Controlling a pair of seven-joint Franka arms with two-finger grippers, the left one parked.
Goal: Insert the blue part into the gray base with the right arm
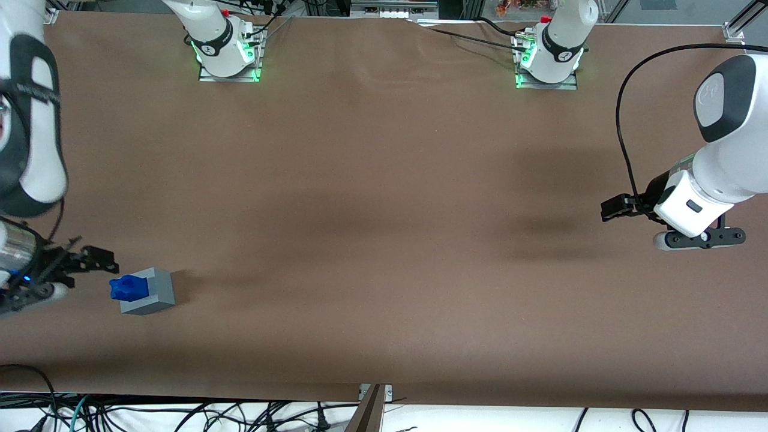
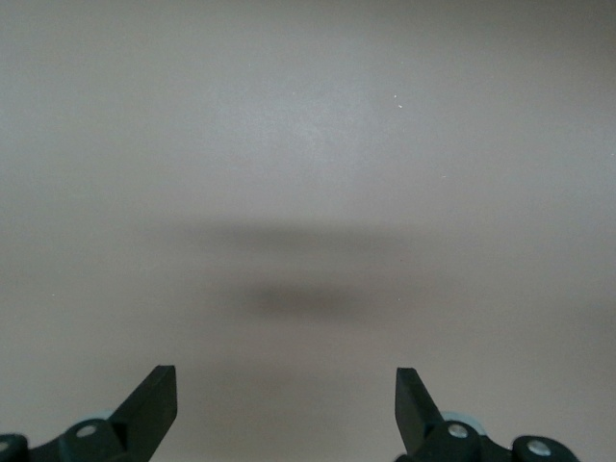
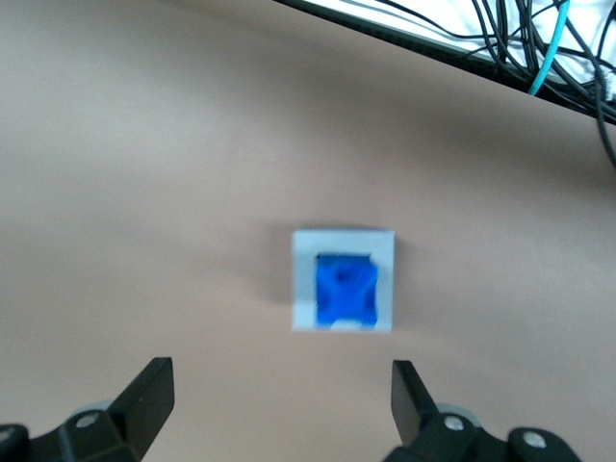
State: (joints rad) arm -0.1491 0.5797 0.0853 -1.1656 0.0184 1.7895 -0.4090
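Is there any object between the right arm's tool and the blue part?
Nothing visible. The tool is open, above and apart from the blue part, which already sits in the gray base. Only bare table shows around them.

The table [image 1: 384, 198] is covered with a matt brown sheet that looks like paper or thin board, slightly rippled toward its edge by the arm mounts. The blue part [image 1: 128, 287] looks like smooth, faintly glossy plastic; it sits in the gray base [image 1: 157, 292], a duller matt plastic. The right arm [image 1: 27, 138] has glossy white shells with dark bands and a shiny metal wrist ring. Its gripper [image 1: 99, 259], fingers spread, is matt black.
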